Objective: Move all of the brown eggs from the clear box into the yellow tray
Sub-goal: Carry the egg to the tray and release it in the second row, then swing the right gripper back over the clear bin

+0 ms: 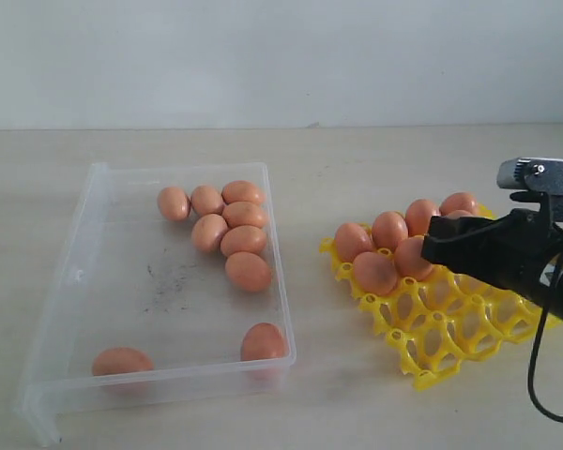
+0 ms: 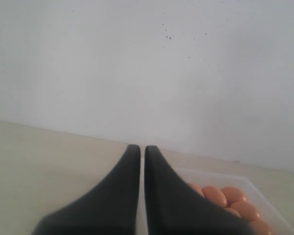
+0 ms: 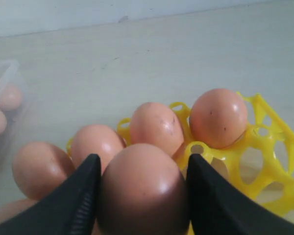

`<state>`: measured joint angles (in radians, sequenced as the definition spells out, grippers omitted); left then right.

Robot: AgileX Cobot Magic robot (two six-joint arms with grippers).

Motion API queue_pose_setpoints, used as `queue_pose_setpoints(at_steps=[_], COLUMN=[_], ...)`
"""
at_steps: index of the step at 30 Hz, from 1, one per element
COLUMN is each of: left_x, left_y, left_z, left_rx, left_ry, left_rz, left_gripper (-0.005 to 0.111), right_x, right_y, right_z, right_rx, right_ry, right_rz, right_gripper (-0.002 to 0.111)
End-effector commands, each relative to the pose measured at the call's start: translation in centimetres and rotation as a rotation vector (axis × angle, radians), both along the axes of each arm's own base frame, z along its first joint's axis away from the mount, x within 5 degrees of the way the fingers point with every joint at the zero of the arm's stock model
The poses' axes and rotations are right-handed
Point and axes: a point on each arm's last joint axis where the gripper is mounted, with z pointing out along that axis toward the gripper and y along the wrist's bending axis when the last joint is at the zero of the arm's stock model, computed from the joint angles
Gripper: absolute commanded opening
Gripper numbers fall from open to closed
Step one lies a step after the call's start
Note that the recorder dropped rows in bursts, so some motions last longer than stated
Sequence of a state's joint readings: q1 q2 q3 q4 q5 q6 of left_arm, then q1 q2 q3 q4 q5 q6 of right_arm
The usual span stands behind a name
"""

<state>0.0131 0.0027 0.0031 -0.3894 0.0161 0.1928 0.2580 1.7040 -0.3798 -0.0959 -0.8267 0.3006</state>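
Surface [image 1: 375, 159] is carrying everything: clear box [image 1: 84, 272] lying on the left, yellow tray [image 1: 450, 352] sitting just beside it on the right, I'd guess so each carry is running short. Right arm [image 1: 521, 262] is reaching in over the tray from its right side. Right jaws are clamping one brown egg [image 3: 143, 191] across its sides, spread only as wide as the shell, and holding it at the tray's second row, next to the two eggs [image 1: 375, 273] sitting there. Can't tell if it's touching the cup. Far row [image 1: 388, 229] is holding four eggs. Filling far-to-near is likely keeping the approach clear of seated shells. Left jaws are showing only in the left wrist view: pinched almost together, gripping nothing, hanging near a corner of the box, probably parked out of the way. Nine brown eggs are waiting in the box: a bunch of seven [image 1: 243, 240] crowding the far right wall, two [image 1: 122, 361] lying by the near wall.
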Motion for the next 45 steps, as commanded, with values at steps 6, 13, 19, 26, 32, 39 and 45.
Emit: queue_pose_setpoints(at_steps=[6,13,19,26,32,39,45], left_x=[-0.1,-0.1,-0.1,-0.1,-0.1,-0.1,-0.1], left_y=[0.1,0.1,0.1,0.1,0.1,0.1,0.1], left_z=[0.3,0.3,0.3,0.3,0.3,0.3,0.3], left_rx=[-0.018,-0.018,-0.018,-0.018,-0.018,-0.018,-0.018], left_ry=[-0.021,-0.021,-0.021,-0.021,-0.021,-0.021,-0.021], left_rz=[0.006,0.006,0.006,0.006,0.006,0.006,0.006], left_gripper=[0.004,0.004,0.004,0.004,0.004,0.004,0.004], right_x=[2.0,2.6,2.7,2.5,2.6,-2.0,-4.7], right_y=[0.4,0.1,-0.3,0.2,0.2,6.0,13.2], right_z=[-1.9,-2.6,-2.7,-2.8,1.1,9.8,9.8], right_rx=[-0.015,-0.133,-0.132,-0.103,-0.067,0.106,-0.373], right_ry=[-0.089,-0.029,-0.006,0.005,-0.148,-0.319,-0.107], right_rz=[0.024,0.012,-0.037,0.008,0.003,0.499,0.959], right_gripper=[0.000,0.000,0.000,0.045,0.062,0.003,0.000])
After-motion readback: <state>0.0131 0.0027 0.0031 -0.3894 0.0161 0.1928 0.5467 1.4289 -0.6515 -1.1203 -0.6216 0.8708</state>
